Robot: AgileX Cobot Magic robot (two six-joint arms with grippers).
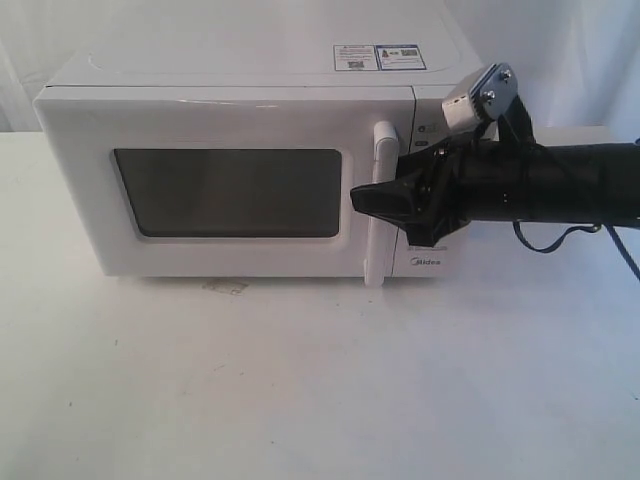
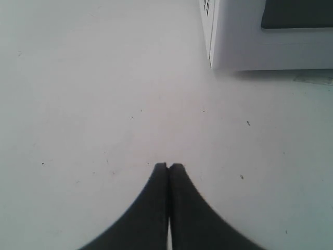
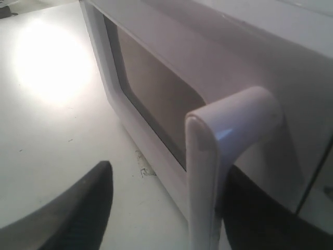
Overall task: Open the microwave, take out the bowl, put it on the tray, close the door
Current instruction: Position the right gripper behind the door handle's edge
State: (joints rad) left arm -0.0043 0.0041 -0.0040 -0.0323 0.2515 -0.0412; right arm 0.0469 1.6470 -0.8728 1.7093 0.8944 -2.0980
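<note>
While handle (image 1: 384, 148) stands upright, right hand (image 3: 167, 171) spread astride it, left hand (image 2: 168, 166) pressed together.

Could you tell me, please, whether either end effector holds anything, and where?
Nothing is held. The right end effector straddles the door handle with open jaws; the left end effector is shut, empty.

White tabletop (image 1: 300, 400) with a faint smudge (image 1: 228, 287), pale backdrop (image 1: 560, 50) behind, bright glare (image 3: 49, 62) on the surface
</note>
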